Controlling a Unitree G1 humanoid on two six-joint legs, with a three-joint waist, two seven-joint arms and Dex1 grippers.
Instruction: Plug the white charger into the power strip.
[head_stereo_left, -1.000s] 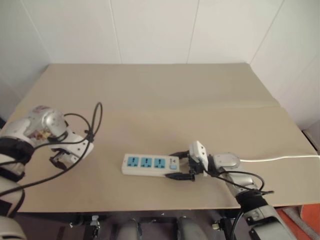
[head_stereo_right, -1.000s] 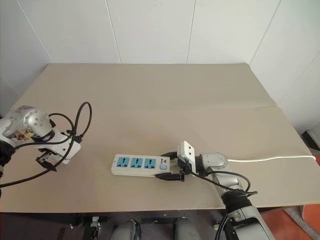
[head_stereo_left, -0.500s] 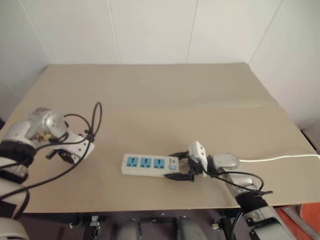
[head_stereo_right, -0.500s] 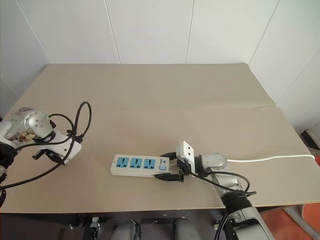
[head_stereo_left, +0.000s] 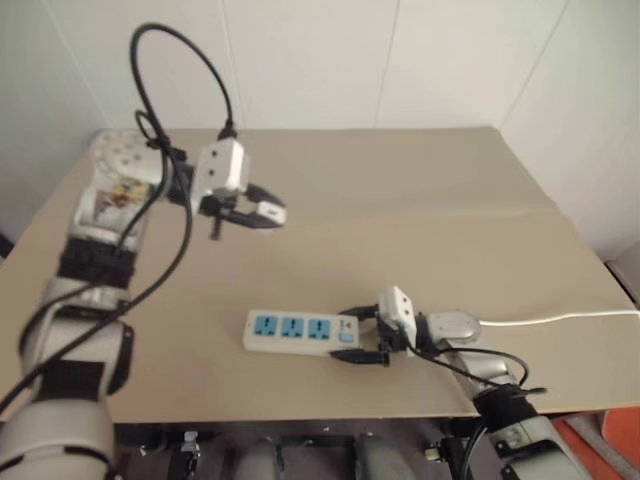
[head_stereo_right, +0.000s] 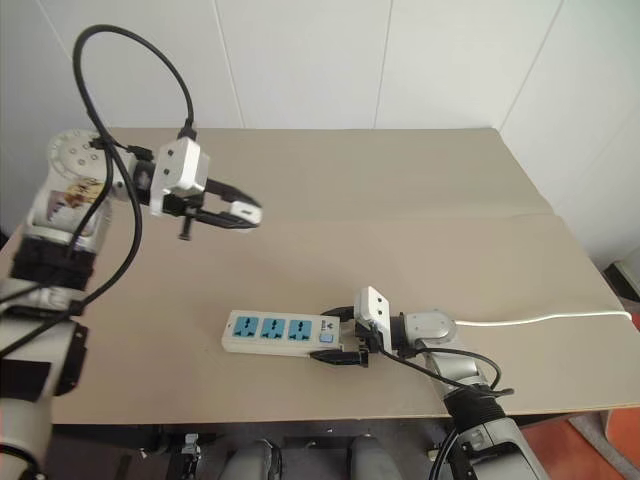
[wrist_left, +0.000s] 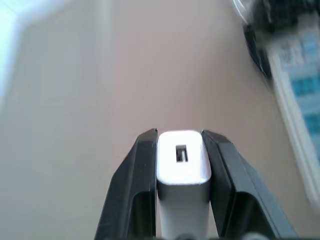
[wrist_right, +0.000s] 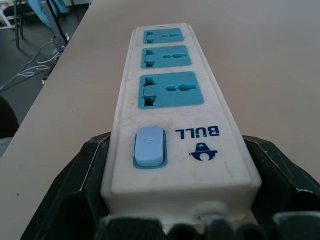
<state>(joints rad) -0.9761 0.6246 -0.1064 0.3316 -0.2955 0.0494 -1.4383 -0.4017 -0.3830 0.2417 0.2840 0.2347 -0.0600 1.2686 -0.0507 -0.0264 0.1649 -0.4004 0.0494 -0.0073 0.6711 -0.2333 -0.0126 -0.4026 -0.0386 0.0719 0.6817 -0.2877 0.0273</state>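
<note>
Charger (wrist_left: 182, 162) clamped tight between left gripper (head_stereo_left: 262, 212) fingers (wrist_left: 137, 185), port end facing out, up in the air at upper left of the head view, well above the table (head_stereo_left: 400, 200). Looks like the same white bit at the fingertips in the head view, though kinda small to be sure there. Strip (head_stereo_left: 300, 330) flat on the table at lower centre, three blue sockets all free, switch (wrist_right: 149, 146) end toward the right. Right gripper (head_stereo_left: 362, 334) spread wide around that switch end, a finger (wrist_right: 70, 200) along each side. Thin white cable (head_stereo_left: 560, 318) running off to the right edge.
</note>
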